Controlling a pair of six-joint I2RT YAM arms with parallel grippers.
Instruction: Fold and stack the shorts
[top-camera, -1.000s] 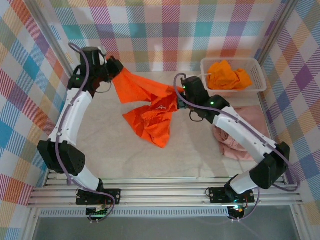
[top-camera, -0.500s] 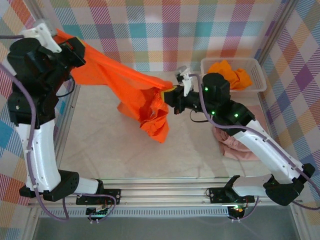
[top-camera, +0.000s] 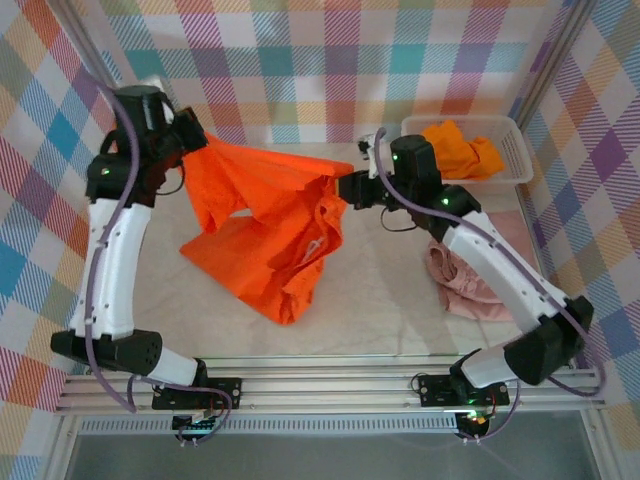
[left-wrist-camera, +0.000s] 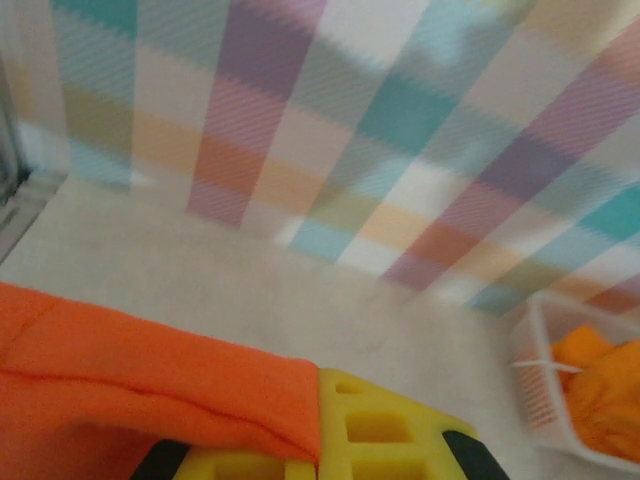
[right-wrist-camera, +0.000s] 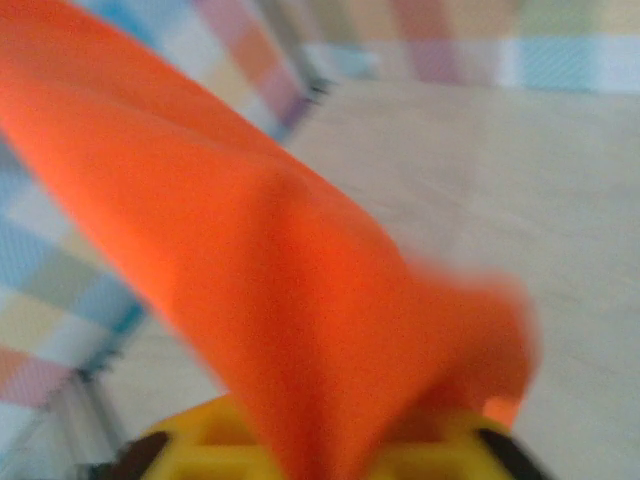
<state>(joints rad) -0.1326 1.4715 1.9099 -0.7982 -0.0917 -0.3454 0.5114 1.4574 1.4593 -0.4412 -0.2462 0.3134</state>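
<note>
Two arms hold the bright orange shorts spread between them, the lower part swinging above the table; the left gripper is clamped tight on one edge at far left; the right gripper meets the opposite edge (cloth drapes over its yellow fingers, too blurred to tell whether they pinch it); the pink shorts lie crumpled at right; the yellow-orange shorts sit in the basket.
</note>
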